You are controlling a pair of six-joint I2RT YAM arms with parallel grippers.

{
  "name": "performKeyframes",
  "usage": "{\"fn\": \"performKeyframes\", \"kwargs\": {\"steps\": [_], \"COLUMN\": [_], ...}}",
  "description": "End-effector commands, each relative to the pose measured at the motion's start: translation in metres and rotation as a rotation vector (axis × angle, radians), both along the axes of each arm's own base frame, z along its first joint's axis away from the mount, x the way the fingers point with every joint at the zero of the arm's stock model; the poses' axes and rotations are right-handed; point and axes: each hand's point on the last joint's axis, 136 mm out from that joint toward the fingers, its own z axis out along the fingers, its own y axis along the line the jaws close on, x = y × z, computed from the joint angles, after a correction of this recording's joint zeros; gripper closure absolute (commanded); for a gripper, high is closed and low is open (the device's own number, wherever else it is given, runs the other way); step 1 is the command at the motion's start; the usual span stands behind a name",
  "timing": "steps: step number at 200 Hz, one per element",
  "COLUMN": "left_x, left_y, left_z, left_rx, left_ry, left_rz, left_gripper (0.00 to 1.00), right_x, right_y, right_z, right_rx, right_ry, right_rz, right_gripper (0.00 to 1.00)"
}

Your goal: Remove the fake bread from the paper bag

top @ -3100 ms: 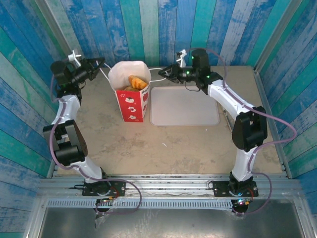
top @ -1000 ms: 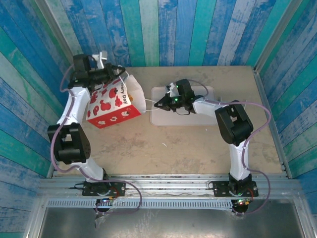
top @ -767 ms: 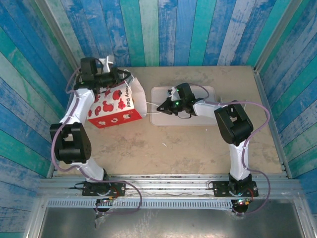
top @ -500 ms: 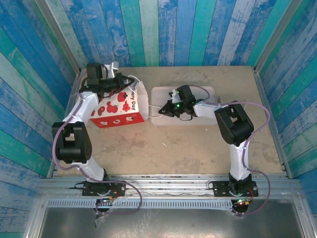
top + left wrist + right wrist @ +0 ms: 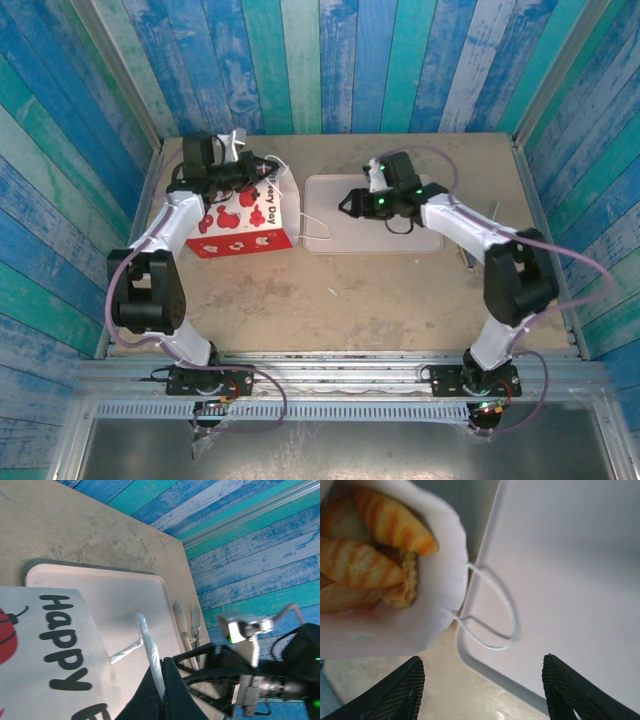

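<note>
Change: the right tool [image 5: 350, 203] is no longer gripping the bag. A second ago it was down at the bag's mouth with its fingers together; now it is drawing back and they are spreading wide, with nothing between them.
Released: the loose string handle [image 5: 496, 625] is lying slack over the tray's [image 5: 385, 238] edge, just ahead of the right tool [image 5: 482, 685].
Bag: the paper bag [image 5: 243, 215] is lying tipped on its side on the table [image 5: 350, 290]. 3 seconds ago it was standing upright. Its mouth is now facing the right tool.
Bread: the fake bread [image 5: 365, 560] is sitting inside the bag, ahead and to the left of the right tool's fingers. At least 3 pieces are showing at the mouth, and none are lying on the tray.
Meaning: the tipping is looking finished and the emptying not yet begun. The freed right tool is moving away from the bag.
Left tool: the left tool [image 5: 162, 682] is pinching the other string handle [image 5: 150, 650], its fingers pressed together on it, just above the bag's printed side.
Left arm: reaching forward, wrist turning right over the bag.
Right arm: stretching forward and left across the tray, elbow out right, tool hovering and pointing at the bag's mouth.
</note>
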Motion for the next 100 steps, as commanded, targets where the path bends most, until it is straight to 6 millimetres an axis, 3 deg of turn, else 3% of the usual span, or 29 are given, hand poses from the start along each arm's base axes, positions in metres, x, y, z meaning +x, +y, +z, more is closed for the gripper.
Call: {"fn": "performKeyframes", "kwargs": {"steps": [1, 18, 28, 48, 74, 100], "left_x": [-0.014, -0.015, -0.017, -0.018, -0.020, -0.020], "left_y": [-0.005, -0.007, -0.009, -0.011, -0.013, -0.012], "left_z": [0.039, 0.041, 0.042, 0.043, 0.041, 0.034], "left_rx": [-0.021, -0.024, -0.031, -0.035, -0.033, -0.025], "left_ry": [-0.106, -0.111, -0.113, -0.116, -0.113, -0.100], "left_rz": [-0.017, -0.025, -0.033, -0.039, -0.038, -0.031], "left_gripper": [0.97, 0.96, 0.95, 0.95, 0.94, 0.94], "right_x": [-0.003, -0.005, -0.006, -0.009, -0.020, -0.037], "right_y": [-0.066, -0.105, -0.129, -0.176, -0.227, -0.254], "right_z": [0.005, 0.020, 0.025, 0.024, 0.008, -0.019], "right_rx": [-0.250, -0.293, -0.296, -0.262, -0.216, -0.276], "right_ry": [-0.054, -0.087, -0.092, -0.054, 0.047, 0.202], "right_rz": [-0.107, -0.212, -0.290, -0.458, -0.561, -0.520], "right_gripper": [0.33, 0.30, 0.23, 0.00, 0.00, 0.00]}}
